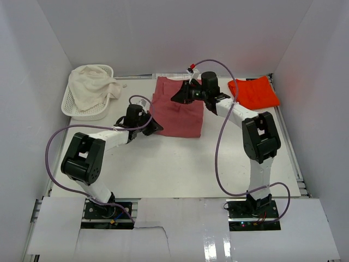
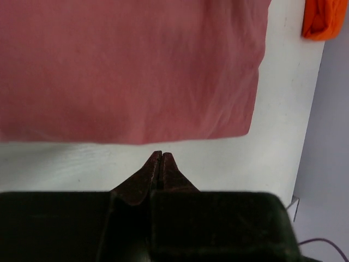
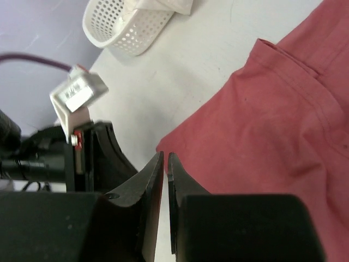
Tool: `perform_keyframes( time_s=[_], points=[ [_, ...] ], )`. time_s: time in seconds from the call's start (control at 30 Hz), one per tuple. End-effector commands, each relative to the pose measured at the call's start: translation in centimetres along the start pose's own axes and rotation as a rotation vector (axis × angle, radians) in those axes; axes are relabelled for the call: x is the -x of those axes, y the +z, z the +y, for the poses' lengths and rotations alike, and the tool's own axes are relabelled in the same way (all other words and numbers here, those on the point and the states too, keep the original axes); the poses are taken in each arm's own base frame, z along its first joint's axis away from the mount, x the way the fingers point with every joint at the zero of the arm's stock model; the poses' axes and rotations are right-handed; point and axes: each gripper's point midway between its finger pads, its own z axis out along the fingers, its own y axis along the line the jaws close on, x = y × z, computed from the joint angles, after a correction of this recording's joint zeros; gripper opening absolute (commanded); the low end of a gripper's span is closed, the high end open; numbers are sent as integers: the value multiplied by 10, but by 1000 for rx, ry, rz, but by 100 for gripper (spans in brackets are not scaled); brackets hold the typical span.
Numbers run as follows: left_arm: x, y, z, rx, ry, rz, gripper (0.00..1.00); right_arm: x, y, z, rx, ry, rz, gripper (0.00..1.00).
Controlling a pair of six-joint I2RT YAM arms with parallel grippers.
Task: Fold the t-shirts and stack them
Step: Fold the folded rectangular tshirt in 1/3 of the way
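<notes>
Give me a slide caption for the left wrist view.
Shut left gripper poised just short of the rose-red t-shirt, orange t-shirt in the far corner.

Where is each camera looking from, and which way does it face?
Top external: above and behind the bases, looking down on the table; left arm and right arm show.
Left wrist: low over the table, facing the rose shirt edge; left pincer shows.
Right wrist: low, facing the rose shirt and white basket; right pincer shows.
Shared: both wrist views catch the rose shirt.
</notes>
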Motion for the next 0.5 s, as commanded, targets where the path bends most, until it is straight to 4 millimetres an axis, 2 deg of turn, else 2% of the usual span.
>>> perform_keyframes(
  time_s=[0.0, 0.17, 0.23, 0.27, 0.3, 0.37, 0.43, 0.47],
  points=[
    [34, -6, -4, 36, 46, -87, 9, -20, -22, -16, -117, -69, 66, 13],
    [51, 7, 3, 57, 42, -121, 11, -63, -48, -46, -319, 7, 212, 12],
    [50, 16, 13, 89, 38, -115, 11, -73, -55, -56, -380, 17, 248, 12],
    [55, 18, 11, 89, 48, -122, 11, -78, -58, -59, -407, 25, 265, 12],
    [54, 24, 17, 105, 45, -117, 10, -88, -64, -66, -450, 42, 301, 11],
    [59, 28, 18, 118, 65, -128, 10, -93, -68, -72, -489, 44, 319, 11],
    [59, 34, 27, 158, 77, -119, 10, -99, -72, -78, -523, 49, 340, 10],
    [67, 36, 27, 181, 101, -144, 10, -100, -73, -79, -529, 46, 345, 10]
  ],
)
